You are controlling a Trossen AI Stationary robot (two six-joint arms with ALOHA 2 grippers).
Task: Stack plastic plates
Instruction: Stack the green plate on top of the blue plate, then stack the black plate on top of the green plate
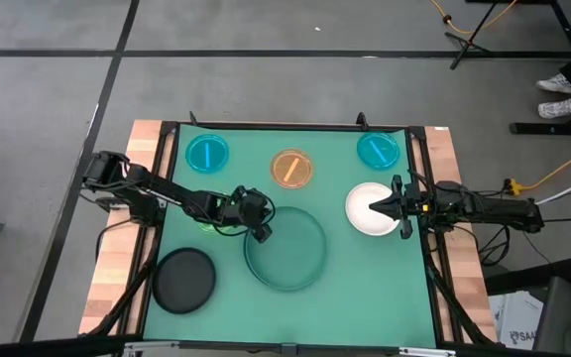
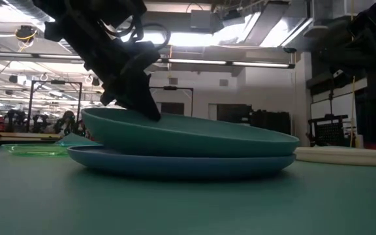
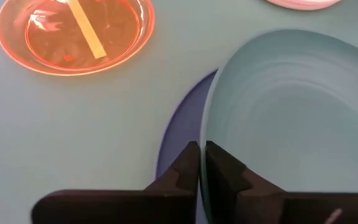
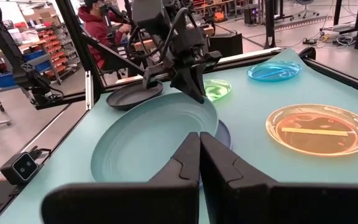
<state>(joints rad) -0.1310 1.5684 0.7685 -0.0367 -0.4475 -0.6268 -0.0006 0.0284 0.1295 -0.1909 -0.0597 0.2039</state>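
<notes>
The dark-green plate (image 1: pixel 290 253) (image 2: pixel 194 134) (image 3: pixel 291 112) lies tilted on the light-blue plate (image 2: pixel 175 164) (image 3: pixel 180 124), which is flat on the mat. My left gripper (image 1: pixel 262 231) (image 3: pixel 202 152) is shut on the green plate's rim. My right gripper (image 1: pixel 377 208) (image 4: pixel 199 149) is shut and hovers over the white plate (image 1: pixel 368 211) (image 2: pixel 344 155), with nothing between its fingers. The black plate (image 1: pixel 184 280) sits near the mat's near-left corner. Along the far side lie a cyan plate (image 1: pixel 207 153), the orange plate (image 1: pixel 291 168) and a second cyan plate (image 1: pixel 378 151). The lime-green plate (image 4: pixel 216 89) lies under the left arm. My left gripper pinches the green plate's rim (image 3: pixel 205 127) on its far-left side between the two fingers, one above and one below. The fingers come slanting down from the table's left. That side of the plate is lifted (image 2: pixel 93 117); the opposite edge (image 2: pixel 286 151) rests on the light-blue plate.
The green mat (image 1: pixel 365 288) has bare room along its near edge and near-right corner. A black frame rail (image 1: pixel 434 278) borders the mat. A strip lies inside the orange plate (image 3: pixel 86 31). A person in a red top (image 4: pixel 98 22) sits beyond the table's left side.
</notes>
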